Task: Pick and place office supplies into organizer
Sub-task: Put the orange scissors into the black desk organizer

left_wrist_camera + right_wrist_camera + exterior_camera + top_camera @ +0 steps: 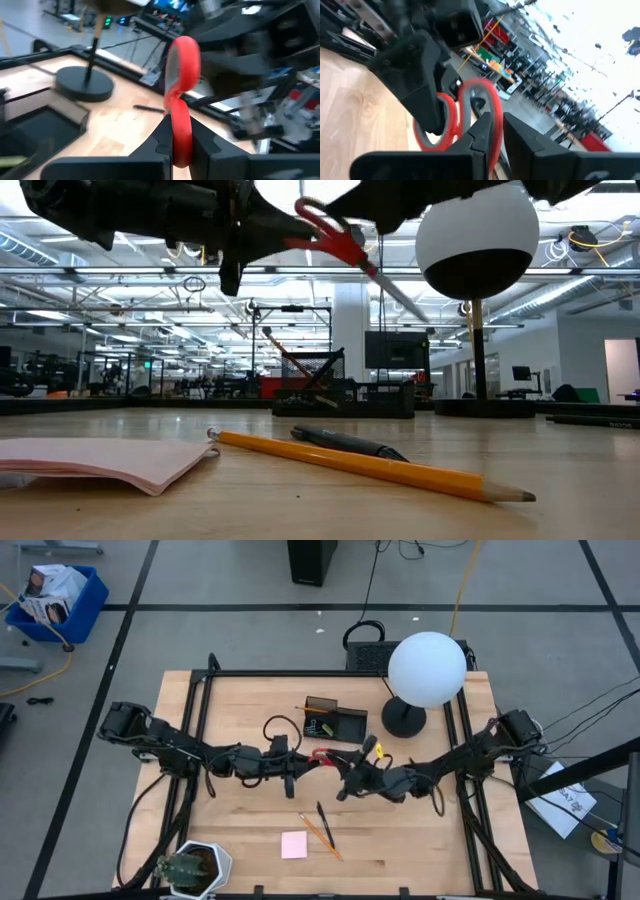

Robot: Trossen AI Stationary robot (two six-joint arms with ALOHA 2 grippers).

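Note:
The red-handled scissors hang above the middle of the table, between my two grippers. My left gripper comes in from the table's left and is shut on one red handle loop. My right gripper comes in from the right, its fingers around the other loop. In the low view the scissors' blades slant down from the handles, well above the wood. The black organizer stands just beyond the grippers. A pencil, a black pen and the pink sticky-note pad lie flat near the front edge. My left gripper pinches the rim of one handle loop between its two fingers, which lie about level and come from the table's left. The rest of that loop stands out past the fingertips. The scissors are lifted clear of the table. My right gripper has the rim of the other handle loop between its two fingers, coming level from the table's right. The loop curves out beyond the fingertips toward my left gripper's fingers. The scissors hang clear of the table.
A lamp with a white globe and a round black base stands at the back right, close to my right arm. A potted plant sits at the front left corner. Bare wood lies between the grippers and the pens.

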